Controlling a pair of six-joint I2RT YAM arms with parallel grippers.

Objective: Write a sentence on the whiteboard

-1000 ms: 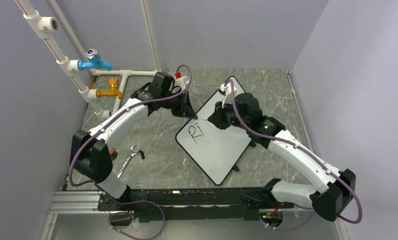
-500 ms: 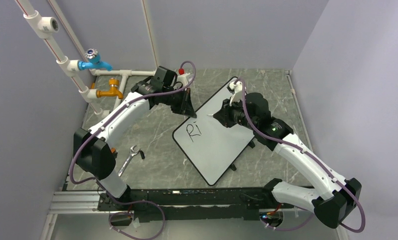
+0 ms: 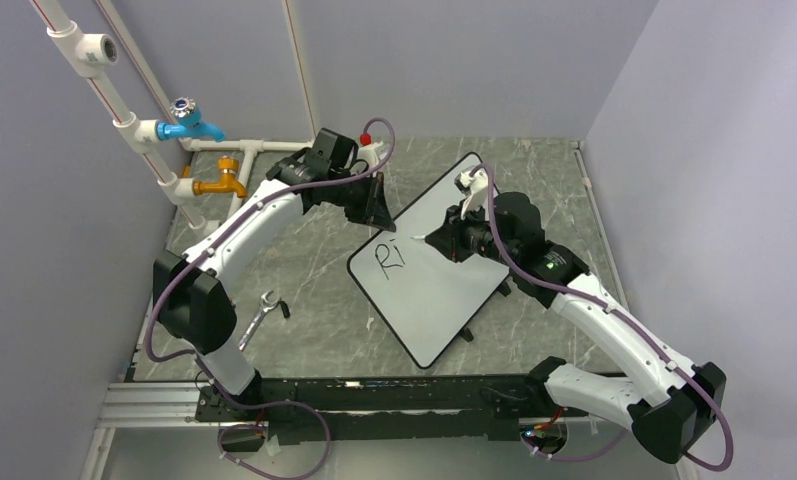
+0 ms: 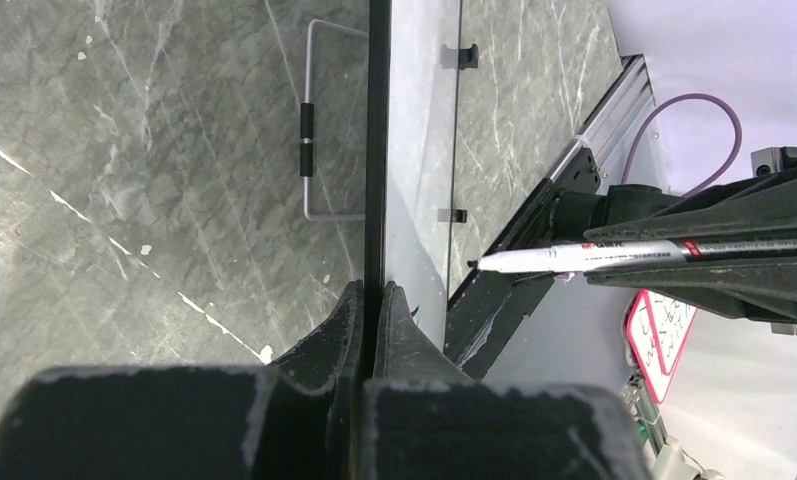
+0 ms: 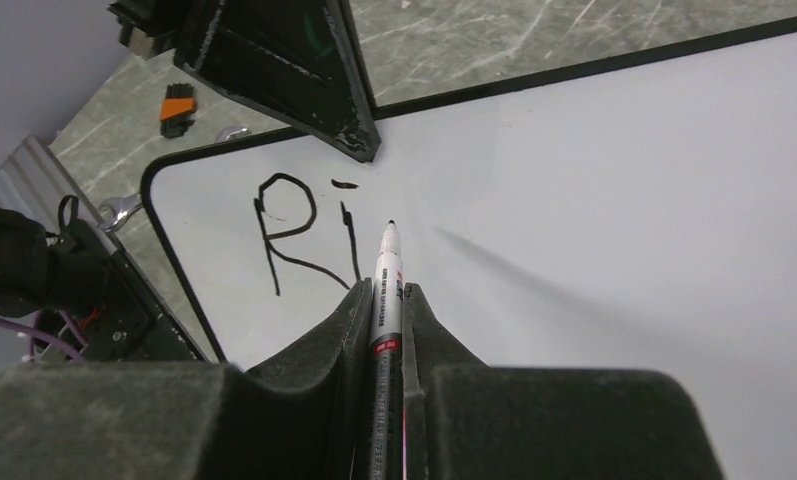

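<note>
Right wrist: slim cylindrical marker (image 5: 387,285), glossy white whiteboard (image 5: 624,200) (rounded black rim).

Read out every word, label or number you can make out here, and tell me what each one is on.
"Ri": black handwriting on the whiteboard.
Printed label on the marker barrel: too small to read.
Scribbles on a red-edged card at the edge of the left wrist view: blurred, unreadable.
</note>
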